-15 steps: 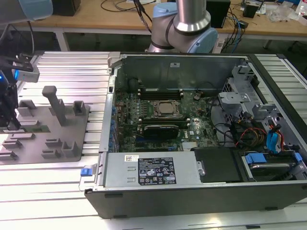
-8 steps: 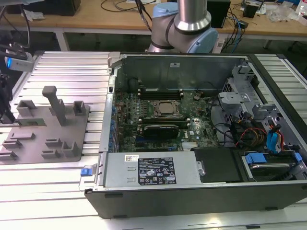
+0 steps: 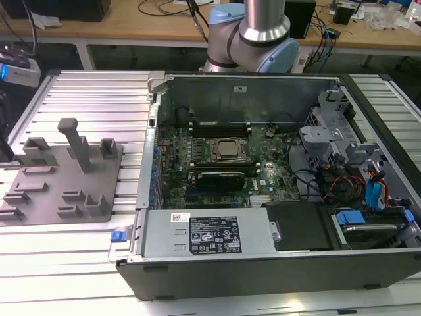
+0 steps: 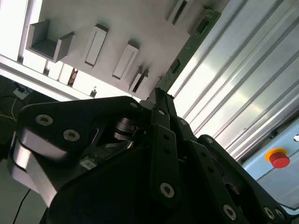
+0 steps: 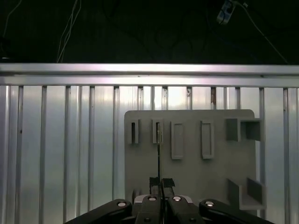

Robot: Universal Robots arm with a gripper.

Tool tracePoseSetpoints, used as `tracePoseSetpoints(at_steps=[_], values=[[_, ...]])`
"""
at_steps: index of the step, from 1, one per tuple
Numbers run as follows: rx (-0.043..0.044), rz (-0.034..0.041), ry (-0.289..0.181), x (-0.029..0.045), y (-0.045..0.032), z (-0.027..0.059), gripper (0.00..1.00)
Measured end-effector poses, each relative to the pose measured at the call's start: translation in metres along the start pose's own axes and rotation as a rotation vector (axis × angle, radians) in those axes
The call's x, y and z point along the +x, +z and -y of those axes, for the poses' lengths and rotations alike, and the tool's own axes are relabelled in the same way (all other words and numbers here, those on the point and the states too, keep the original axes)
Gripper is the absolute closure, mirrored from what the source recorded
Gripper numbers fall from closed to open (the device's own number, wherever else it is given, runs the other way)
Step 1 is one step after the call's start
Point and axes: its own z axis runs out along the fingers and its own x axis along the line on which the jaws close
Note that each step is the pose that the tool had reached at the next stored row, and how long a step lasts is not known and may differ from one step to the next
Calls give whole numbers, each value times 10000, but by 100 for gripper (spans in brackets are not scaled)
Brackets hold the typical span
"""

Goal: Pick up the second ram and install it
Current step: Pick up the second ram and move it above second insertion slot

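Step in hand: the pick-up, as I judge it. The stick is gripped, but I cannot tell whether it is free of its slot.
Gripper: the gripper (image 5: 161,183) (image 4: 159,96) is closed tight on one end of the second ram (image 4: 189,44) (image 5: 159,154), as both wrist views show.
Second ram: over the gray holder plate (image 3: 66,178) on the exterior view's left, well apart from the open computer case (image 3: 237,78).
Next move calls for: probably a straight, steady lift, so the thin board clears the holder blocks (image 3: 82,145) without twisting.

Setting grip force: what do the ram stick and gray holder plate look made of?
The second ram: green circuit-board laminate, matte, with dark chips, held by the gripper. The holder plate: likely plastic, uniformly matte gray with raised slots; painted metal possible.
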Motion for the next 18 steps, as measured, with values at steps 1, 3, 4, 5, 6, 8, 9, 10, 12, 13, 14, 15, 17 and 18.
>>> tracePoseSetpoints(at_steps=[1,3,4,5,6,8,9,10,12,13,14,15,17,18], values=[[0,0,0,0,-15,-1,91],[-1,-1,0,1,-59,-3,91],[0,0,0,2,-89,-4,91],[-1,-1,0,2,-118,-6,91],[0,-1,0,3,-153,-8,91],[0,-1,0,4,-225,-11,91],[-1,-2,0,5,-242,-12,91],[0,-1,0,5,-259,-13,91],[0,-1,0,6,-309,-15,91],[0,-2,0,6,-326,-16,91],[0,-2,0,7,-358,-18,91],[0,-1,0,8,-389,-19,91],[-1,-2,0,8,-427,-21,91],[0,-2,0,9,-439,-22,91]])
